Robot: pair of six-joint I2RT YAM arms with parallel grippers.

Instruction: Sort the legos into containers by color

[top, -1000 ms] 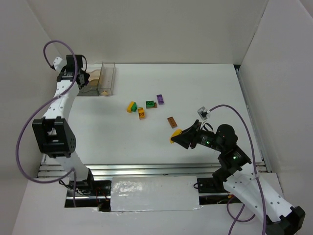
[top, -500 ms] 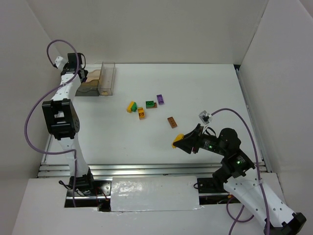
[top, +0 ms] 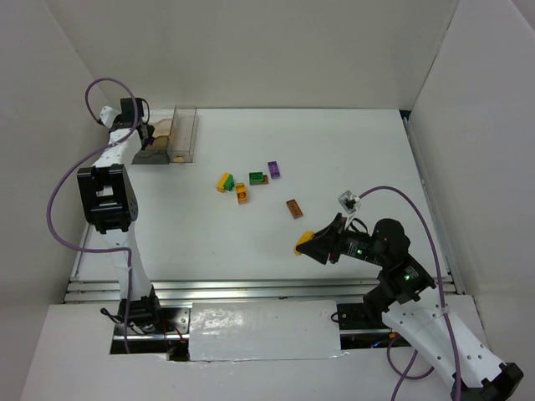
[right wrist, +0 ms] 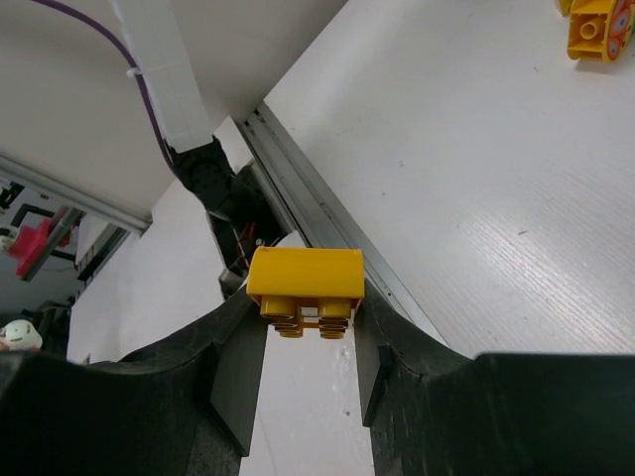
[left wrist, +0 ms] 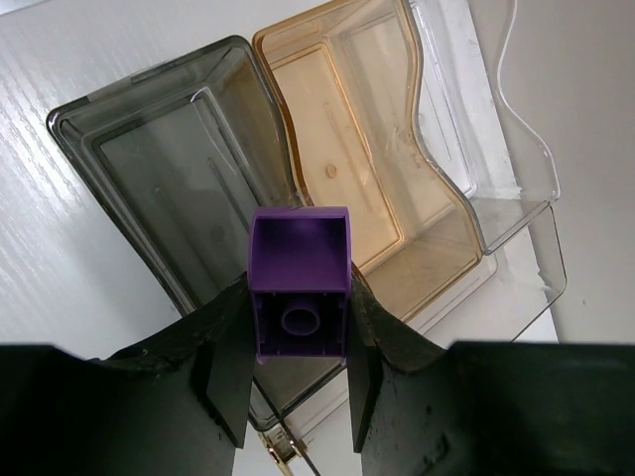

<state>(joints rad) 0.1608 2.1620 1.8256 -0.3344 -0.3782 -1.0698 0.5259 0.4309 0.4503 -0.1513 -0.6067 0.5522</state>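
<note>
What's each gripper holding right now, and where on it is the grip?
Left gripper pinches a purple brick by its two opposite side walls, hollow underside showing. Right gripper pinches a yellow brick by its two long sides.

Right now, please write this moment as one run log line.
left gripper: shut on purple lego, over grey bin | right gripper: shut on yellow lego

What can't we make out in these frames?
- Top external: the purple lego is hidden by the left end effector.
- Left wrist: that lego and the fingers hide the grey bin's near end.
- Right wrist: past the held yellow lego, only a few loose legos show, cropped at the top right corner; the rest lie outside.
</note>
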